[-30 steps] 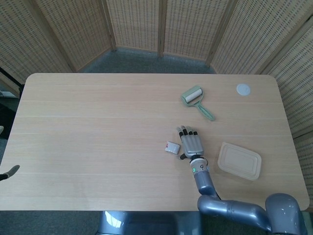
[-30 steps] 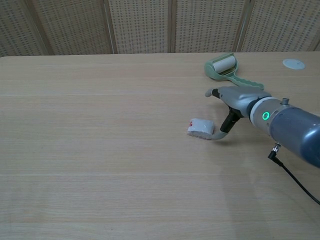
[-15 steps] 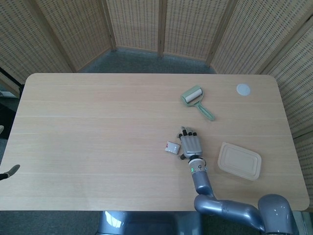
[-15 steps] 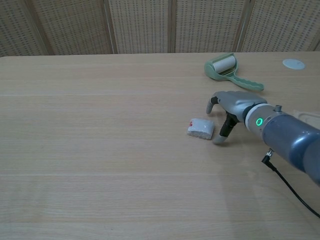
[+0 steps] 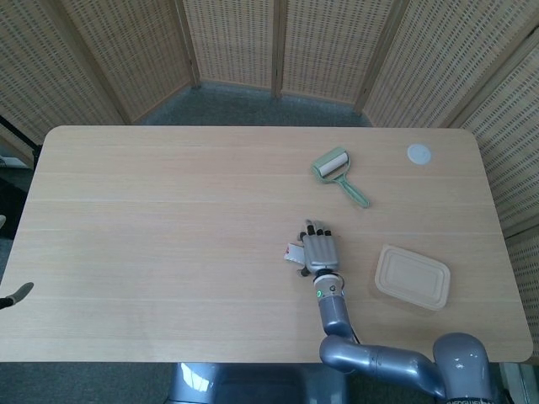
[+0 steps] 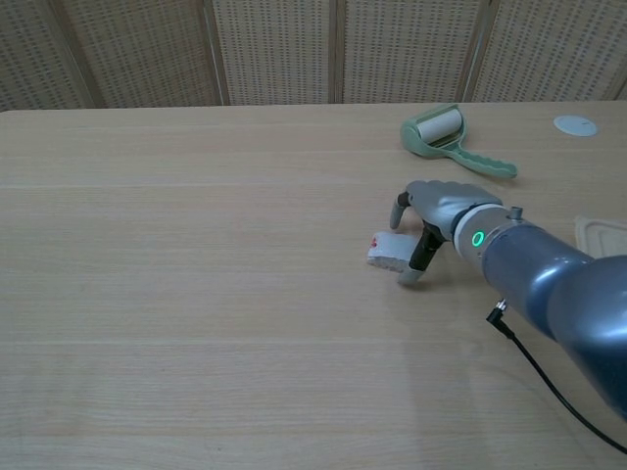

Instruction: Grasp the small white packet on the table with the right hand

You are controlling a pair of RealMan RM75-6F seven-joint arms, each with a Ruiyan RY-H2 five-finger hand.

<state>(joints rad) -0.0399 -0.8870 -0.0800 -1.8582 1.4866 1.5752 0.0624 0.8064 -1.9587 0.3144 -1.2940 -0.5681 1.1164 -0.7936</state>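
Observation:
The small white packet (image 5: 294,252) (image 6: 383,253), with a red mark at its left end, lies flat on the wooden table (image 5: 168,219). My right hand (image 5: 321,250) (image 6: 432,210) hovers palm down at the packet's right end. Its fingers are spread and curve down over that end, with the thumb (image 6: 415,262) reaching the table on the near side of the packet. Nothing is gripped, and I cannot tell whether a finger touches the packet. My left hand shows only at the far left edge of the head view.
A green lint roller (image 5: 337,172) (image 6: 441,132) lies beyond the hand. A beige lidded container (image 5: 412,276) (image 6: 602,235) sits to the right. A small white disc (image 5: 418,153) (image 6: 574,124) lies at the far right corner.
My right hand has moved left, from beside the packet to partly over its right end, fingers bending down around it. The packet has not moved.

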